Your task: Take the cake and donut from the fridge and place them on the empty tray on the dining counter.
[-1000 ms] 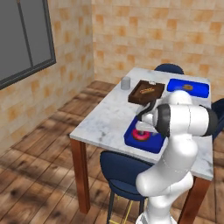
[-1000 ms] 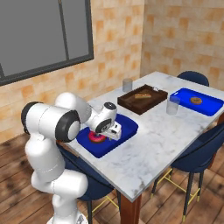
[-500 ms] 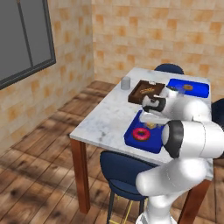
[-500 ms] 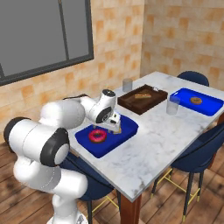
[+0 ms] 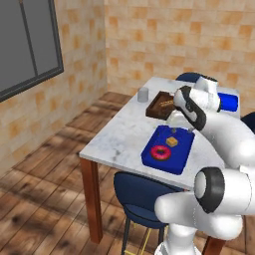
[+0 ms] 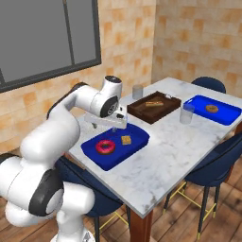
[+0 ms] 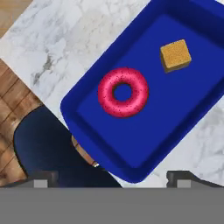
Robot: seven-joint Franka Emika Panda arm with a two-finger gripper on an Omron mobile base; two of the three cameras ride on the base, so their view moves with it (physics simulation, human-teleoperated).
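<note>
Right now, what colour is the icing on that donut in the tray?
Glossy pink-red with fine dark speckles on the donut; the hand view shows it best.

Donut (image 7: pixel 123 92) and cake (image 7: pixel 175 55) in the tray (image 7: pixel 183 127) on the dining counter (image 7: pixel 70 48); cake at the donut's 2 o'clock, apart.

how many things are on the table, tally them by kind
blue trays: 2
wooden tray: 1
cups: 2
donut: 1
cake: 1
round brown food: 1
long bread-like food: 1
total: 9
</note>
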